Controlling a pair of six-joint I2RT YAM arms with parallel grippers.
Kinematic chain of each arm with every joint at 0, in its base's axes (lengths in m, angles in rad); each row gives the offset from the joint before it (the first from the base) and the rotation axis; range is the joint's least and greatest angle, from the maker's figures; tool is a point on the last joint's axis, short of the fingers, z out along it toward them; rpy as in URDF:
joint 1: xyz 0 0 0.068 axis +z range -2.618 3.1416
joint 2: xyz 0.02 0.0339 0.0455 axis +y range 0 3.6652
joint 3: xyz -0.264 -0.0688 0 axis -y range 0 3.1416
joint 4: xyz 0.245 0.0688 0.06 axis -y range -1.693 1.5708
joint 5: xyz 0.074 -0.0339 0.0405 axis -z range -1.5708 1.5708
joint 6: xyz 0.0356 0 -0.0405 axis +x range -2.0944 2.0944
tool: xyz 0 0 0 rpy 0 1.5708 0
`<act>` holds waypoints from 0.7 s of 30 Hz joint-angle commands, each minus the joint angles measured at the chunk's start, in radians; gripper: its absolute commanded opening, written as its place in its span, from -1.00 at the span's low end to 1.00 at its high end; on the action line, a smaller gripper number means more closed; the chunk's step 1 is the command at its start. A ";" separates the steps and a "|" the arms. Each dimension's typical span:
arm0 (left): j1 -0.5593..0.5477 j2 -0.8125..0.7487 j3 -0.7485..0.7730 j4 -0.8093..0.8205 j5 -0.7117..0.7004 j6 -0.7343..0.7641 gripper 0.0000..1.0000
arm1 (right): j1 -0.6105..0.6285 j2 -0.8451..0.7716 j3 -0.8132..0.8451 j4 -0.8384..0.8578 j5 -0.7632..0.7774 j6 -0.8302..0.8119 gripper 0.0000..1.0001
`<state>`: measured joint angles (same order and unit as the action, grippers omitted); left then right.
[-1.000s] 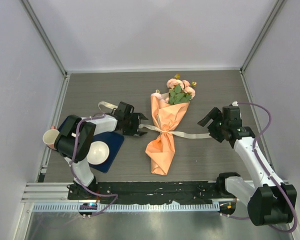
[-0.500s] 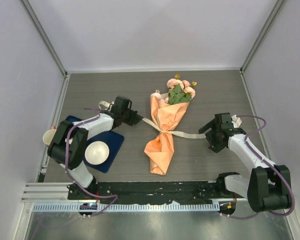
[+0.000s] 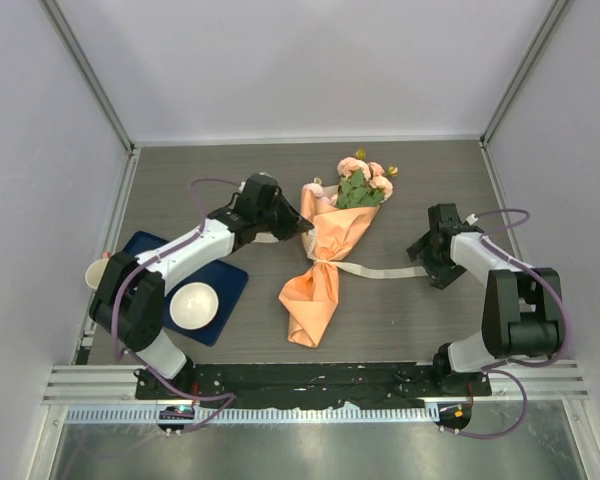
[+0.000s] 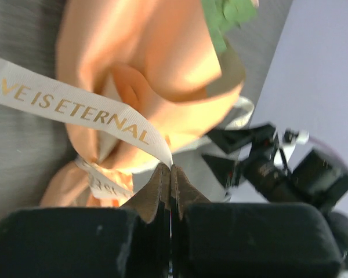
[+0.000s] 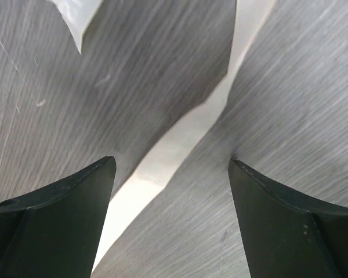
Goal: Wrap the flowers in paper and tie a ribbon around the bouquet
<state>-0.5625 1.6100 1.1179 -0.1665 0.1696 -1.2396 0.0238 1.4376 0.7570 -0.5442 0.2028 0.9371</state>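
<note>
Bouquet (image 3: pixel 325 262): lying slantwise at the middle of the table (image 3: pixel 430 180), with the pink flowers (image 3: pixel 363 183) and green leaves poking out of the far end of the orange paper (image 3: pixel 315 300) cone. Ribbon (image 3: pixel 380 271): cream, gold-lettered, circling the cone's narrow waist, one end trailing right across the table. Left tool (image 4: pixel 170 171): fingers pressing together, pinching the ribbon's other end just beside the paper. Right tool (image 5: pixel 169 162): fingers standing wide apart, straddling the flat trailing end without gripping it. Dark blue tray (image 3: pixel 230 285): sitting at near left, carrying a white bowl (image 3: pixel 193 305); a cup (image 3: pixel 100 272) is standing beside it.
</note>
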 commanded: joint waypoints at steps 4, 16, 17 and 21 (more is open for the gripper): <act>-0.126 -0.015 0.082 -0.094 0.051 0.118 -1.00 | -0.001 0.118 0.107 -0.062 0.119 -0.040 0.61; -0.220 0.077 0.187 -0.094 0.171 0.137 -1.00 | -0.012 0.202 0.137 -0.034 0.179 -0.073 -0.61; -0.224 0.079 0.189 -0.094 0.172 0.140 -1.00 | -0.012 0.190 0.136 -0.031 0.184 -0.080 -0.75; -0.229 0.071 0.189 -0.113 0.176 0.176 -1.00 | -0.009 0.117 0.134 -0.010 0.181 -0.152 -1.00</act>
<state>-0.7830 1.6909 1.2678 -0.2710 0.3069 -1.1133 0.0238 1.6081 0.9020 -0.5522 0.3225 0.8600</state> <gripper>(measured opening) 0.012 0.024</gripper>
